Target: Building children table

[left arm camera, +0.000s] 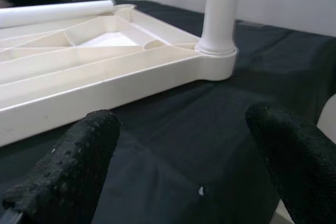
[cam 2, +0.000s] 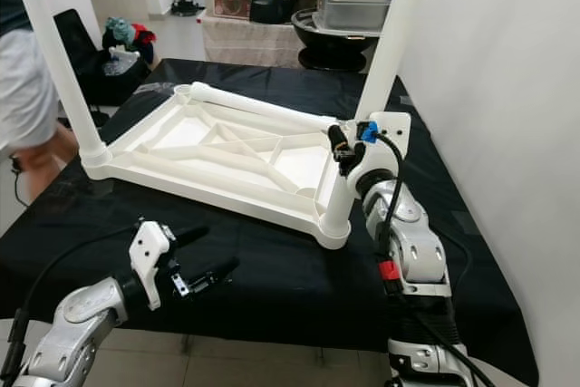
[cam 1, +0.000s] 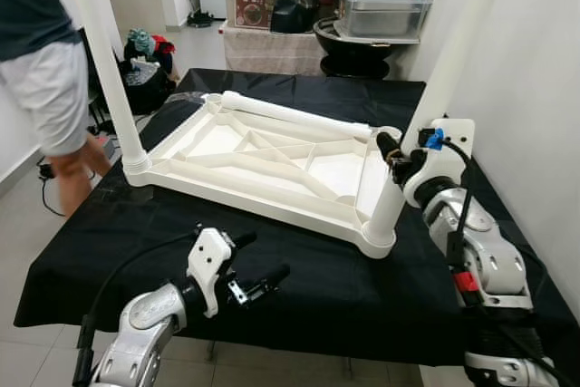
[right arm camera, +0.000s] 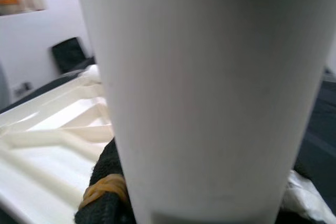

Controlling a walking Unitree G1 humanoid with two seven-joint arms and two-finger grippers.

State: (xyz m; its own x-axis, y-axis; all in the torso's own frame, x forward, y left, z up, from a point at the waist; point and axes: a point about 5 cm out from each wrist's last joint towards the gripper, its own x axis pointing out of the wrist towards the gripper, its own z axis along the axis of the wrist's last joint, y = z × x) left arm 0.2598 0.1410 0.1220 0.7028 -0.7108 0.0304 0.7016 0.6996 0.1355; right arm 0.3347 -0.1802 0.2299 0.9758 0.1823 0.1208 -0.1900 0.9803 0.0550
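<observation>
black cloth (cam 1: 299, 296) over table, cluttered room; upturned white tabletop (cam 1: 263, 165); right gripper (cam 1: 391, 153) clamps leg (cam 1: 435, 97); left gripper (cam 1: 258, 265) spread, empty

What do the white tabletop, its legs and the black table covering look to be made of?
Tabletop: looks like moulded plastic, matte off-white, with cast ribs on its upturned underside. Leg held by the right gripper: smooth, slightly glossy tube, probably the same plastic. Black covering: seems to be cloth, matte, creased and draped over the edge.
</observation>
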